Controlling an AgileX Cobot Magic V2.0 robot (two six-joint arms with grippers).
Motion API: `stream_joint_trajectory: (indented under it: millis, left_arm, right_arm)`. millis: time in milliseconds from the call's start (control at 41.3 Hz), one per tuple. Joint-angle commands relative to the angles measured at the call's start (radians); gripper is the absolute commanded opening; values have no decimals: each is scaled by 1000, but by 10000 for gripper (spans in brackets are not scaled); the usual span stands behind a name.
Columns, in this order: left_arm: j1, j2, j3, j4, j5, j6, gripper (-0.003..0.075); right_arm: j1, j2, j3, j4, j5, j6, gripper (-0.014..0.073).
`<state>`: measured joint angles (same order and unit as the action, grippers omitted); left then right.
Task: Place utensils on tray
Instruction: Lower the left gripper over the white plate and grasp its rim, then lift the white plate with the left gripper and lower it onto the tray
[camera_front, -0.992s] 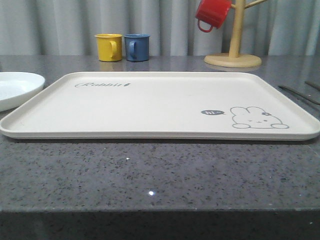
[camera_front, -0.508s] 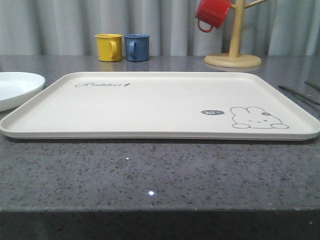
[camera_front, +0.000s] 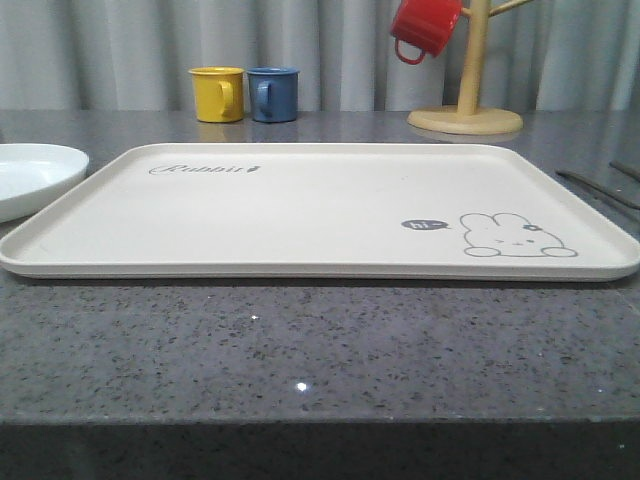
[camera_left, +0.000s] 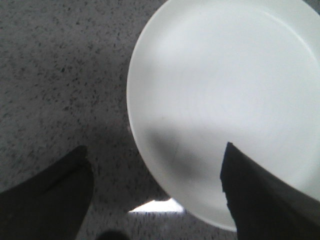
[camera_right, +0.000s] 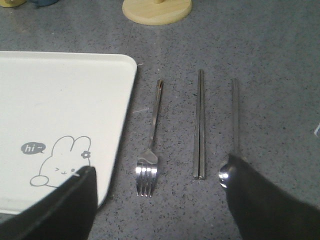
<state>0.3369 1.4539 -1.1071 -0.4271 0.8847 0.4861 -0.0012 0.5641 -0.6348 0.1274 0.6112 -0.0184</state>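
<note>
Your cream rectangular rabbit tray (camera_front: 300, 215) holds nothing; one silver fork (camera_right: 150, 150), chopstick pair (camera_right: 199, 125), spoon (camera_right: 232, 135) on grey bench (camera_right: 250, 60). Both hands (camera_left: 155, 192) (camera_right: 160, 200) released.

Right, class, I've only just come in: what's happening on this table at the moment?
Nothing is being handled yet. The fork, chopsticks and spoon lie side by side on the counter beside the cream rabbit tray, which carries nothing. The right gripper hovers open above them; the left gripper hangs open over the white plate.
</note>
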Motion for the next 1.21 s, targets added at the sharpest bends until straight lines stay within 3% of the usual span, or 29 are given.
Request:
stream_joint_trajectory:
  millis: [0, 218, 290, 581, 799, 944, 1186]
  left_arm:
    - [14, 41, -61, -119, -38, 56, 514]
    - [-6, 160, -107, -124, -66, 56, 510]
    - [-11, 174, -112, -124, -66, 56, 460]
    - [-11, 174, -112, -106, -54, 56, -11]
    - [-11, 115, -185, -116, 14, 58, -18]
    - [-18, 59, -256, -209, 97, 66, -18]
    - [-179, 51, -290, -252, 124, 112, -18]
  right_arm:
    - [-3, 9, -26, -4, -69, -2, 561]
    - [-3, 9, -26, -4, -69, -2, 561]
    - [-3, 9, -26, -4, -69, -2, 561]
    - [-3, 9, -26, -4, -69, -2, 561]
    - [-3, 9, -26, -4, -69, -2, 561]
    - [-3, 9, -26, -4, -69, -2, 561]
    - [-3, 9, -26, -4, -69, -2, 561]
